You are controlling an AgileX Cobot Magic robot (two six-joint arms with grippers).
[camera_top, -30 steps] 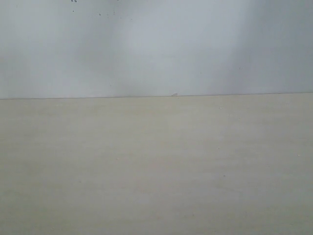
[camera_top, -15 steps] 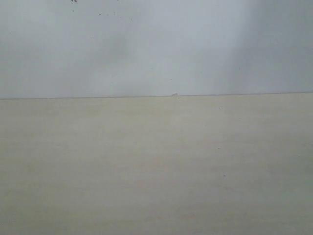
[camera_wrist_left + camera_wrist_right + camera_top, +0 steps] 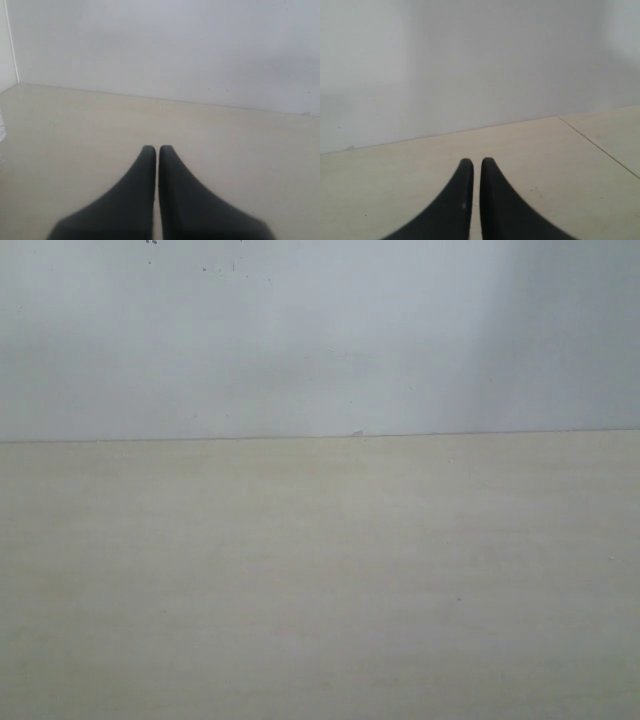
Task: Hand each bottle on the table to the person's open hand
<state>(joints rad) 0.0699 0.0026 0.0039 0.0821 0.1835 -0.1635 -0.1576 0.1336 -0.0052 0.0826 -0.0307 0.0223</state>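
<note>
Your left claw (image 3: 157,149) and right claw (image 3: 476,161) are each pinched almost together around nothing, held level well above the counter (image 3: 320,580). That looks like a resting pose, not a grasp. No bottle and no open hand shows in any view, so judge it as nothing in reach to pass.

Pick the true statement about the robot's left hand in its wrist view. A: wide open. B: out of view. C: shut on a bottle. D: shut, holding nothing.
D: the left hand has its two black fingers closed tip to tip over the table, nothing between them.
</note>
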